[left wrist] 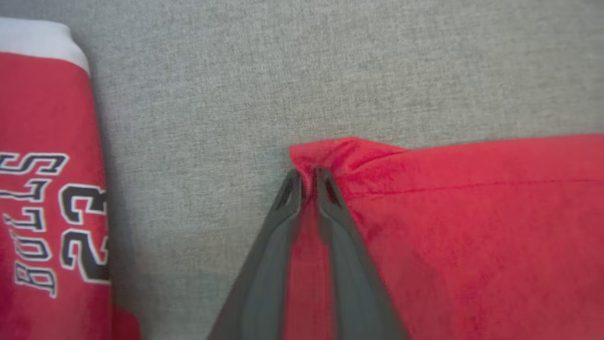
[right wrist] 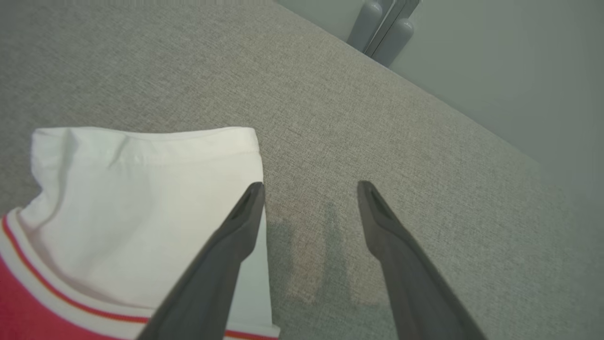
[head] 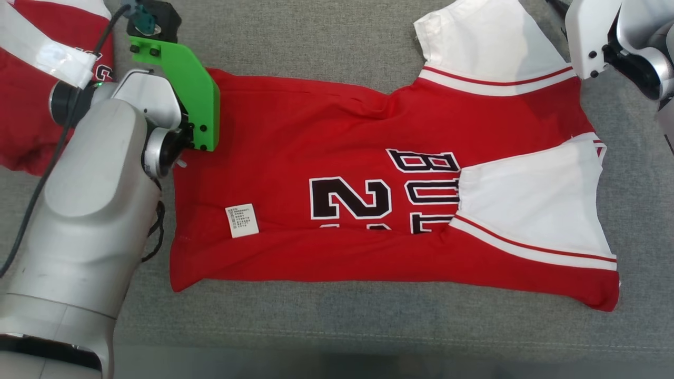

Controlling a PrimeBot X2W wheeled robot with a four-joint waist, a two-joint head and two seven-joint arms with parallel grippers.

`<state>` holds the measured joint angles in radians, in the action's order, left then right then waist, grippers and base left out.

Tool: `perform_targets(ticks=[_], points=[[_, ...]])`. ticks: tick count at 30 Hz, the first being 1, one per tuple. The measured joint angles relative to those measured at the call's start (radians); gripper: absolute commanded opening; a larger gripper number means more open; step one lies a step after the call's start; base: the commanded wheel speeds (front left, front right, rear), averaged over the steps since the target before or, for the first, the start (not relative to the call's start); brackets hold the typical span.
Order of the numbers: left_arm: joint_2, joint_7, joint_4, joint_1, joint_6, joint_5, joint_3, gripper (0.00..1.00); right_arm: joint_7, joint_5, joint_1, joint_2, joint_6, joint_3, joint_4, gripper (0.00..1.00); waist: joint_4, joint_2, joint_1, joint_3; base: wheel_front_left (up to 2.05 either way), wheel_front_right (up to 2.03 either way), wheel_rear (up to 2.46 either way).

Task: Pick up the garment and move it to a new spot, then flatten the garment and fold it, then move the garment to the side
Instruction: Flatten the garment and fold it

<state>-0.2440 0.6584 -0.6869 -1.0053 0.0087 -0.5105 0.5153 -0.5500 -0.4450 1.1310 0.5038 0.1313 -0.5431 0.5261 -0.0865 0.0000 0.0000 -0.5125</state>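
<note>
Garment (head: pixel 337 137), red jersey: flat on grey woven surface (head: pixel 316 47), long axis 9 to 3 o'clock in head view, hem at 9. Left jaws nipped together on far hem corner (left wrist: pixel 330 153), at garment's 10 o'clock. Right jaws apart, empty, just beside far white sleeve (right wrist: pixel 141 212), at 2 o'clock. Second jersey (left wrist: pixel 42 189) lies apart at 10 o'clock. Pale background (right wrist: pixel 495 71) beyond surface edge.

The grey cloth surface (head: pixel 337 47) bears a jersey (head: pixel 316 137) spread at centre and another jersey (head: pixel 21 121) at nine o'clock.
</note>
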Motion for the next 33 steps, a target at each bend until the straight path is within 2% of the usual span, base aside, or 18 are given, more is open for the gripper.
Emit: perform_targets(ticks=[8, 11, 17, 29, 30, 31, 32, 33], points=[[0.048, -0.020, 0.025, 0.009, -0.005, -0.010, 0.020, 0.00, -0.015, 0.011, 0.072, 0.002, 0.000, -0.049, 0.070, 1.00, -0.029, 0.0000, 0.0000, -0.011, 0.00, 0.00, 0.00], [0.071, -0.032, 0.021, 0.000, -0.009, -0.010, 0.030, 0.00, -0.069, -0.042, 0.109, -0.002, 0.000, -0.087, 0.109, 1.00, -0.047, 0.0000, 0.0000, -0.023, 0.00, 0.00, 0.00], [0.097, -0.053, 0.014, -0.018, -0.019, -0.015, 0.040, 0.00, -0.087, -0.076, 0.151, -0.003, 0.000, -0.131, 0.145, 1.00, -0.075, 0.0000, 0.0000, -0.045, 0.00, 0.00, 0.00], [0.130, -0.085, 0.001, -0.041, -0.030, -0.030, 0.057, 0.00, -0.091, -0.137, 0.185, 0.005, 0.000, -0.142, 0.232, 1.00, -0.122, 0.0000, -0.0001, -0.072, 0.00, 0.00, 0.00], [0.131, -0.087, 0.000, -0.042, -0.030, -0.033, 0.057, 0.00, -0.097, -0.146, 0.186, 0.002, -0.001, -0.142, 0.239, 0.97, -0.124, 0.0000, -0.0001, -0.075, 0.00, 0.00, 0.00], [0.132, -0.090, -0.001, -0.043, -0.031, -0.034, 0.058, 0.00, -0.108, -0.153, 0.188, 0.002, -0.001, -0.144, 0.242, 0.82, -0.126, 0.0000, 0.0000, -0.078, 0.00, 0.00, 0.00], [0.133, -0.092, -0.002, -0.045, -0.032, -0.034, 0.060, 0.00, -0.121, -0.160, 0.191, 0.000, -0.001, -0.146, 0.244, 0.54, -0.127, 0.0000, -0.0001, -0.080, 0.00, 0.00, 0.00], [0.134, -0.093, -0.004, -0.046, -0.034, -0.035, 0.060, 0.00, -0.132, -0.170, 0.193, -0.003, -0.001, -0.145, 0.247, 0.37, -0.128, 0.0000, -0.0001, -0.081, 0.00, 0.00, 0.00]])
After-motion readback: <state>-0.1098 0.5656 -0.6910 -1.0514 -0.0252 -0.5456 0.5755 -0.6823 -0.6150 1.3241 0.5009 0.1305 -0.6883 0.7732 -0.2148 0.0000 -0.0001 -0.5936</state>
